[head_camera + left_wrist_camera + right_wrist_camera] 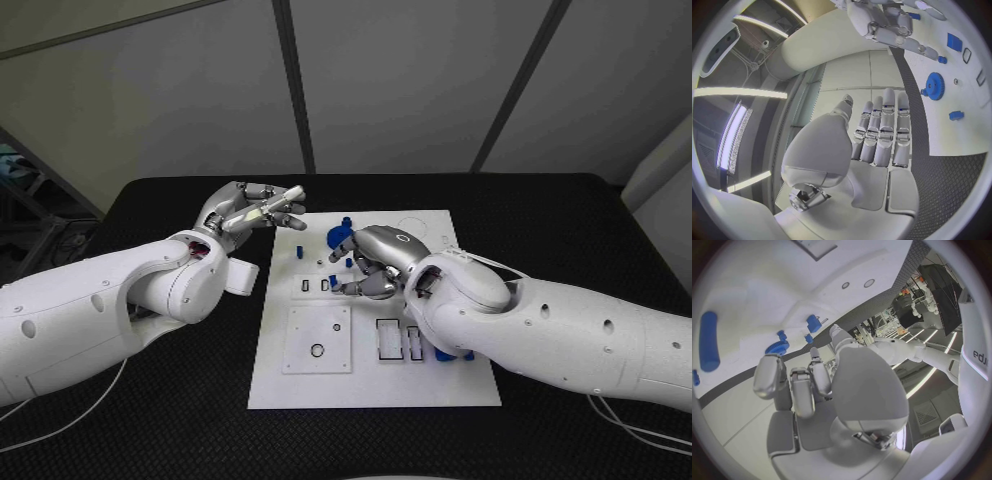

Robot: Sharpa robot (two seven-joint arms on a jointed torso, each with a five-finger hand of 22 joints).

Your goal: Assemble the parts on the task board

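Grey wall panels stand behind the black table, and from my seat at the controls the white task board sits in the middle of it with both arms reaching in. Starting on the left, my left hand is raised beside the board's far left corner, palm turned sideways, its fingers straight and side by side with nothing between them, so I read it as idle and empty. Moving onto the board, I see a square plate with a ring recess and a few dark-outlined slots that look unfilled, while small blue parts lie loose near the far end: a blue gear, a small blue peg and a blue rectangular block. A long blue bar lies flat on the board as well. Further right, my right hand hovers well above the board's middle, fingers curled inward just beside the gear; I cannot tell whether it pinches anything. By my judgement the assembly is at an early stage: most pieces look unseated, the slots are open, and the seating work is nearly all ahead of me.
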